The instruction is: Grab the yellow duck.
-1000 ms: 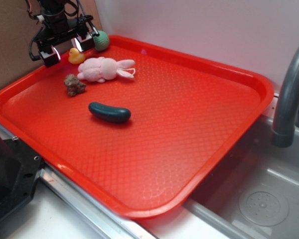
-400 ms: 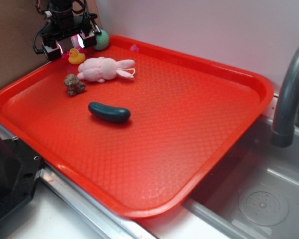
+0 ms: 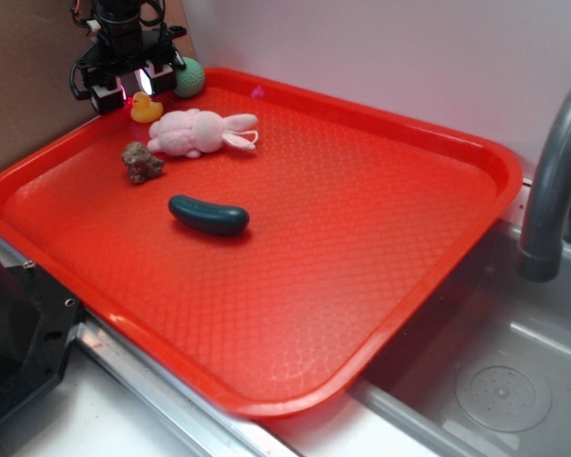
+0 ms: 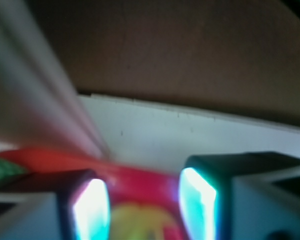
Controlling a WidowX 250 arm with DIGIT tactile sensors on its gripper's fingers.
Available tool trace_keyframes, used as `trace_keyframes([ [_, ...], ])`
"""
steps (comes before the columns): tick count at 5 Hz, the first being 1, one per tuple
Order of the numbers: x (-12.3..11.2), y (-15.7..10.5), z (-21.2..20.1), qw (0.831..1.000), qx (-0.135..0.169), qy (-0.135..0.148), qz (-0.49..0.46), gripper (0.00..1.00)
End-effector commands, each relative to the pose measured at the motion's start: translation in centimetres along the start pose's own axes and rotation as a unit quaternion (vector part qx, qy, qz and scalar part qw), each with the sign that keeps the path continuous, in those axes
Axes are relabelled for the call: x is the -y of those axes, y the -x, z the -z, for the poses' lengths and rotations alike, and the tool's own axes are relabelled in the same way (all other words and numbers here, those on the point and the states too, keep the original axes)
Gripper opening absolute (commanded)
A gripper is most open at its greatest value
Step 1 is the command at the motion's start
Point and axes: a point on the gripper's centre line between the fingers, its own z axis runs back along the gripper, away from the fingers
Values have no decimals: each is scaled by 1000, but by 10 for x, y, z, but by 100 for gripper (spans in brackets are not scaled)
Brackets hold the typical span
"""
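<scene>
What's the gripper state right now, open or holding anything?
Gripper: open, holding nothing; it hangs above the yellow duck, which sits on the red tray. In the wrist view the duck shows between the spread fingers.

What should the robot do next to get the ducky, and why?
Probably lower straight down a little, then close. The gripper hangs open just above the duck, not touching it. In the wrist view the duck shows as a yellow blur low between the two fingers, so it seems lined up. The bunny lies close beside it, so go down gently.
</scene>
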Motion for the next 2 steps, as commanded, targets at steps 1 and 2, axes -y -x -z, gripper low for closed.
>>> trace_keyframes([
  [1, -26, 16, -45, 1000, -1, 30, -3, 0],
  [2, -27, 16, -44, 1000, 3, 27, -5, 0],
])
